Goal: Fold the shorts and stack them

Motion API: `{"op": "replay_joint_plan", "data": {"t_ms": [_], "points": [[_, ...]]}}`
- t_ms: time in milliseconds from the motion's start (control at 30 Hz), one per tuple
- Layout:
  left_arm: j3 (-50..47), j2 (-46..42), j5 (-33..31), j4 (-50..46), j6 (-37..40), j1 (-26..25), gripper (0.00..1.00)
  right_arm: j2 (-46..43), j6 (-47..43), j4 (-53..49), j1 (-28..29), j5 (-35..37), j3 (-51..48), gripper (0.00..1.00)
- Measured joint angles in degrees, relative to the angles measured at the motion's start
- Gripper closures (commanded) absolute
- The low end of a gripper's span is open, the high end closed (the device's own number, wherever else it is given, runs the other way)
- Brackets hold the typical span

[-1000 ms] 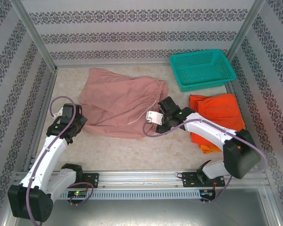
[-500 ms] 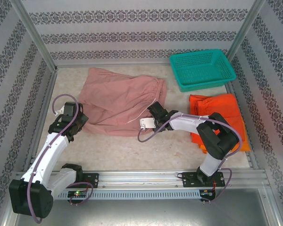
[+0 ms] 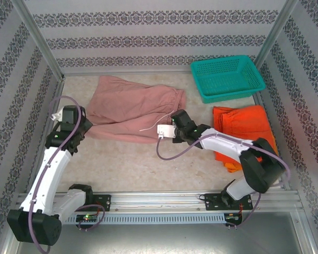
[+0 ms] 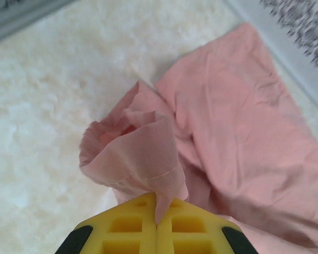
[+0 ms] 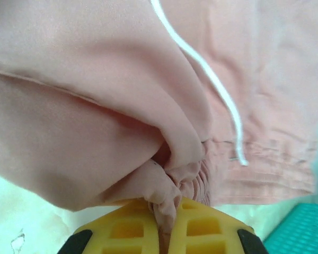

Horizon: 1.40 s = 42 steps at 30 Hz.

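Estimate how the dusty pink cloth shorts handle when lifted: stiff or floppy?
Probably very floppy: the dusty pink cloth shorts bunch into a loose cone where the left jaws pinch them, so the middle would likely sag. Likely light: the fabric looks thin and creases easily. The white drawstring hangs loose and may trail or snag.

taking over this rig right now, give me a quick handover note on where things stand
Left gripper: shut on a bunched corner of the pink shorts.
Right gripper: shut on their gathered waistband, near the white drawstring.
Pink shorts: mid-table, near edge pinched up by both grippers, fold unfinished.
Orange shorts: piled on the right, in front of the teal basket; they look folded.
Left: finish the pink fold, then stack it on the orange pile.
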Motion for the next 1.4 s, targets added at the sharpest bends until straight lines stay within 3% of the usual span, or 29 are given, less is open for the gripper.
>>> {"op": "replay_joint_plan", "data": {"t_ms": [333, 533, 767, 1133, 1200, 1233, 1300, 1367, 1400], "points": [[12.17, -1.09, -5.11, -7.98, 6.1, 0.13, 1.0, -10.45, 11.67, -6.91, 3.63, -3.98, 0.28, 1.0], [21.03, 3.02, -5.44, -10.25, 8.98, 0.24, 1.0, -15.26, 22.03, -11.3, 4.02, -8.26, 1.46, 1.0], [31.34, 14.67, -5.16, -9.14, 11.76, 0.35, 1.0, -15.47, 34.62, -15.21, 2.23, -10.21, 6.16, 1.0], [46.05, 43.78, -3.5, -3.67, 13.62, 0.39, 1.0, 0.31, 56.63, -18.93, -10.75, -16.02, 14.73, 1.0], [48.15, 49.13, -3.21, -3.19, 13.57, 0.42, 0.95, 4.35, 60.22, -18.93, -12.57, -16.65, 16.13, 0.84], [49.18, 51.34, -2.97, -3.21, 13.49, 0.44, 0.91, 6.1, 61.72, -19.04, -13.27, -16.83, 16.94, 0.82], [52.09, 56.68, -2.19, -3.13, 13.09, 0.46, 0.71, 10.34, 64.74, -19.28, -14.88, -17.05, 19.32, 0.72], [55.19, 61.22, -1.16, -3.13, 12.39, 0.59, 0.56, 13.79, 67.45, -19.39, -16.15, -17.03, 21.7, 0.49], [56.81, 63.36, -0.33, -3.17, 12.09, 0.79, 0.42, 15.32, 68.67, -19.45, -16.83, -17.0, 22.97, 0.38]]}}
